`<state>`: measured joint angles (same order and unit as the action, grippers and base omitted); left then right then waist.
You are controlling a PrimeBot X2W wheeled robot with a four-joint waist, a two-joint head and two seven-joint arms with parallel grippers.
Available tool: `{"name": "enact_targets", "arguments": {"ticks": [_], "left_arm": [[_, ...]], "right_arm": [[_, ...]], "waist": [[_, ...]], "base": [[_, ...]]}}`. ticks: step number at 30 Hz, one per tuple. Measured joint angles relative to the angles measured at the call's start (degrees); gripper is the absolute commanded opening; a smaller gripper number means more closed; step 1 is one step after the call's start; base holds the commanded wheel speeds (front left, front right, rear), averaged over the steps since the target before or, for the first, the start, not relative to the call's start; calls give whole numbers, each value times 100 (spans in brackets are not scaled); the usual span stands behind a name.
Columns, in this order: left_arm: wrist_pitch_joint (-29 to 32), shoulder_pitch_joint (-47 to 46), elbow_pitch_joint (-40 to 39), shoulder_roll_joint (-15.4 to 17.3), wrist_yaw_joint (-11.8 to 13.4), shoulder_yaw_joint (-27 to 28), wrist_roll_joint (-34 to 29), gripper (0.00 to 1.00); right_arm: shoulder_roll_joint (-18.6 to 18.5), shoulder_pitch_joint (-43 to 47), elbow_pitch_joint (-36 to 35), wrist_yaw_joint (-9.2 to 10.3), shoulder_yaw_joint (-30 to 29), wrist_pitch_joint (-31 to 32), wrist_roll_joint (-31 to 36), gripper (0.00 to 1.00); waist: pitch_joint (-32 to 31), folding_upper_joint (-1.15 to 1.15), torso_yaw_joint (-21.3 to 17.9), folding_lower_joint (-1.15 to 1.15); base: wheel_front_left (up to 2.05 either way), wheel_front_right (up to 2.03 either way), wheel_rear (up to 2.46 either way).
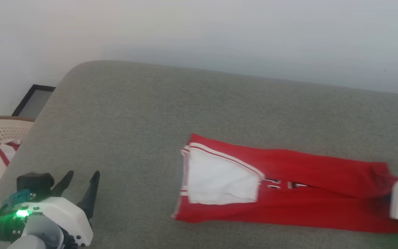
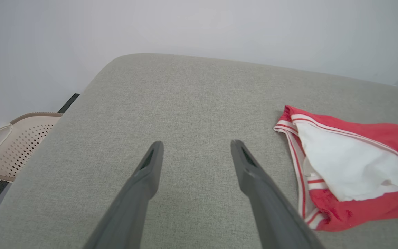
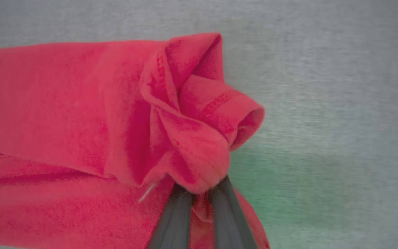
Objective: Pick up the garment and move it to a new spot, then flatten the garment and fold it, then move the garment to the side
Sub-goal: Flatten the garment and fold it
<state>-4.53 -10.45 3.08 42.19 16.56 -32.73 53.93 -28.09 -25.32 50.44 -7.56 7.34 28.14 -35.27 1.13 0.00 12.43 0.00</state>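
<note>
We see the garment [image 1: 306, 207] red, its sleeve white (trim striped red and white); the cushion [image 1: 150, 114] is flecked grey, the basket [image 2: 22, 145] beige with dotted holes.

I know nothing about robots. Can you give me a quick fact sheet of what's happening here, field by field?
surface: grey cushion
item: red shirt, lying stretched out, with a white sleeve folded on top
left gripper: open, holding nothing, well apart from the shirt
right gripper: shut on the shirt's bunched red end
nearby: beige basket, past the cushion's left edge
</note>
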Motion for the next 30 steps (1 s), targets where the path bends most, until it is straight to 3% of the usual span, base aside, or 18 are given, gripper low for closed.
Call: {"name": "enact_targets", "arguments": {"ticks": [7, 14, 21, 30], "left_arm": [[-90, 88, 12, 14, 19, 35, 13, 100], [-423, 216, 31, 74, 59, 158, -13, 100], [-742, 321, 71, 77, 67, 280, -77, 100], [-856, 314, 230, -53, -25, 238, -155, 100]], "right_arm": [[-527, -79, 189, 1, -122, -148, -67, 0], [-662, -104, -179, 2, -33, -243, -330, 0], [-545, -17, -1249, 4, 211, -119, -768, 0], [73, 130, -2483, 7, 735, 213, -749, 0]], "waist": [[-16, 0, -178, 0], [-118, 0, -379, 0], [-315, 0, -476, 0], [-464, 0, -213, 0]], "base": [[0, 0, 0], [0, 0, 0], [0, 0, 0], [0, 0, 0]]}}
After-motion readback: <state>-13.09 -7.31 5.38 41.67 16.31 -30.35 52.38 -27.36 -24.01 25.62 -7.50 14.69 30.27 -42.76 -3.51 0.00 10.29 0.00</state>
